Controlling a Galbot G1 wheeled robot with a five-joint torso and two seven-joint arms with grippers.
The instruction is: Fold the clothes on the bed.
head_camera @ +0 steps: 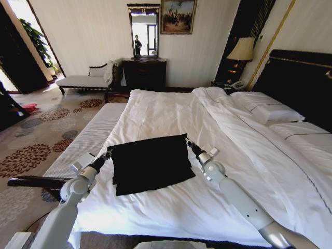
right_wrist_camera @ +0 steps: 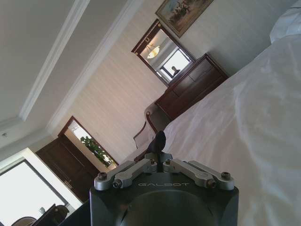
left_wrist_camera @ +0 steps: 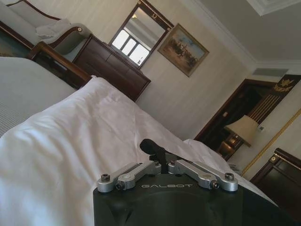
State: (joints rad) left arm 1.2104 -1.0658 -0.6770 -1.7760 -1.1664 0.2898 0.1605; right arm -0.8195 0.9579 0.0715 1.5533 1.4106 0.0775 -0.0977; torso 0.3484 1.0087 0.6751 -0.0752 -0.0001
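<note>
Folding well means moving both top corners evenly: left gripper [head_camera: 108, 153] and right gripper [head_camera: 189, 143] — fingers closed together — pinch the black cotton T-shirt [head_camera: 150, 163] on the white-sheeted bed [head_camera: 171, 111].

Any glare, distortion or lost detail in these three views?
Head view: wide-angle bending at the edges, blown-out doorway, black folded T-shirt a featureless dark patch on the white bed. Left wrist view: bright mirror. Right wrist view: overexposed window.
</note>
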